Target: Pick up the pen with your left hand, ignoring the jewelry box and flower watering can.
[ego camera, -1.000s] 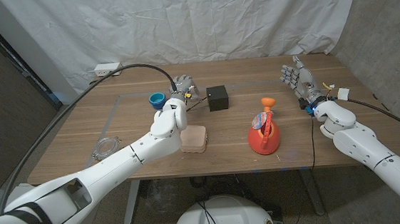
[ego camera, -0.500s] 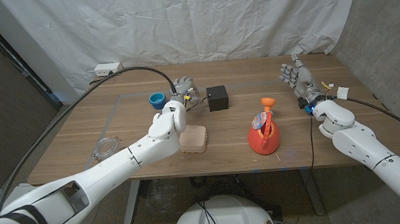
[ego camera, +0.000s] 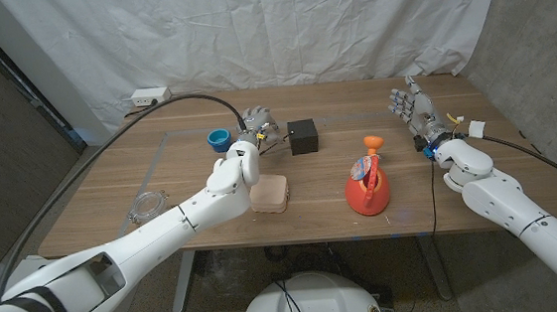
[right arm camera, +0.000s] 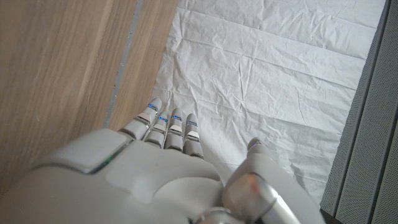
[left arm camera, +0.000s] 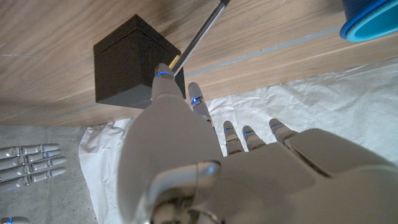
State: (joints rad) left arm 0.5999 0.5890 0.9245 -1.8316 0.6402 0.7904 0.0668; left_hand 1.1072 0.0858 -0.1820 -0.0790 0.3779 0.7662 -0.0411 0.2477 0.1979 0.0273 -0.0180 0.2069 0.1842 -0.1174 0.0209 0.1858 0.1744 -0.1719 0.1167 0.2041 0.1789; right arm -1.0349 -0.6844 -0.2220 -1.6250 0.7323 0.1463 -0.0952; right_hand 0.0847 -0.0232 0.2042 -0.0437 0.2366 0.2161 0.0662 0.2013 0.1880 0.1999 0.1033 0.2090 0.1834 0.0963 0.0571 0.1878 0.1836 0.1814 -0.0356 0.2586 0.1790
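Counter (ego camera: pixel 162 200) carries your watering can (ego camera: pixel 367 186), jewelry box (ego camera: pixel 269 193) and black box (ego camera: pixel 303 135), all untouched. Your left hand (ego camera: pixel 256 126) is near the pen (left arm camera: pixel 200 32) beside the black box; grasp and lift unclear. Your right hand (ego camera: pixel 414 110) stands idle, fingers spread, holding nothing.

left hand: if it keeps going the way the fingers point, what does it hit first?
Probably the black box: the left hand points its fingers at it, alongside the pen. Depth is unclear; beyond lies the white backdrop.
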